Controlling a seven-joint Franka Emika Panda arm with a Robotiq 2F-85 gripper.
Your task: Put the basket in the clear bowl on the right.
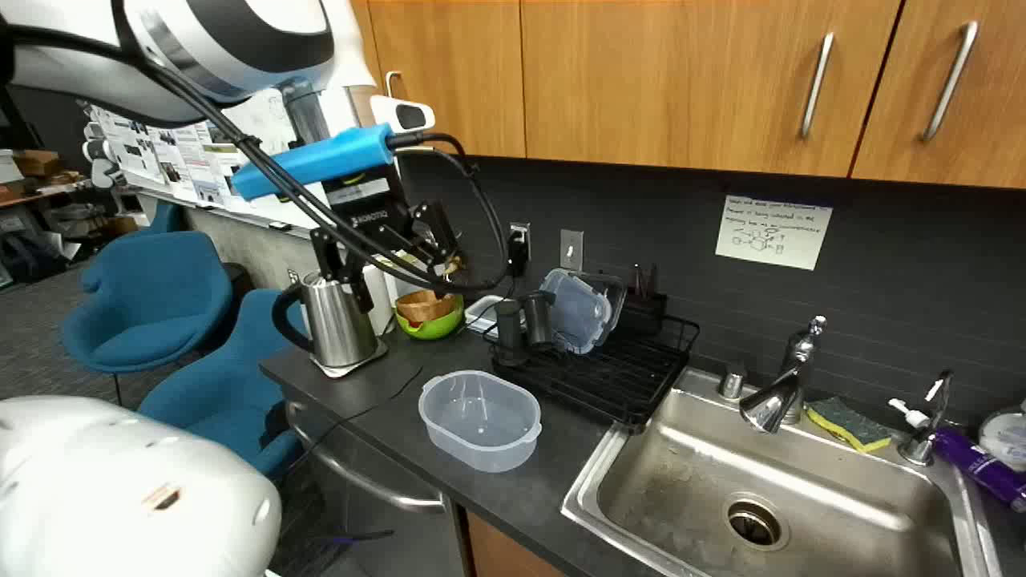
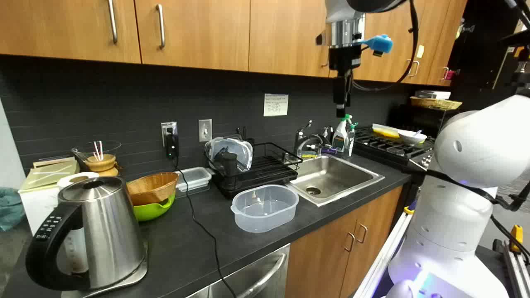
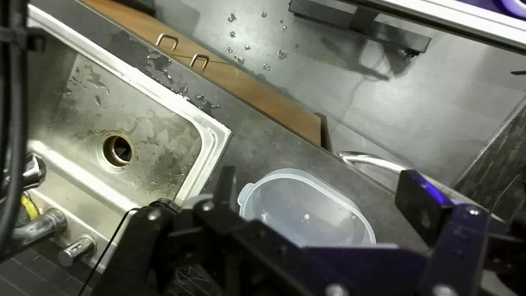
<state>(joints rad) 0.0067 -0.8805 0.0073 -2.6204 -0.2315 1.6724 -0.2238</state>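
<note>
A brown woven basket sits inside a green bowl at the back of the counter; in an exterior view the basket rests tilted in the green bowl behind the kettle. The clear oval bowl stands on the counter beside the sink, and it also shows in an exterior view and in the wrist view. It holds nothing. My gripper is open and empty, high above the counter. In the wrist view its fingers are wide apart. The basket is out of the wrist view.
A steel kettle stands by the green bowl. A black dish rack with containers is behind the clear bowl. The sink lies beside it. A black cord crosses the counter. Wooden cabinets hang above.
</note>
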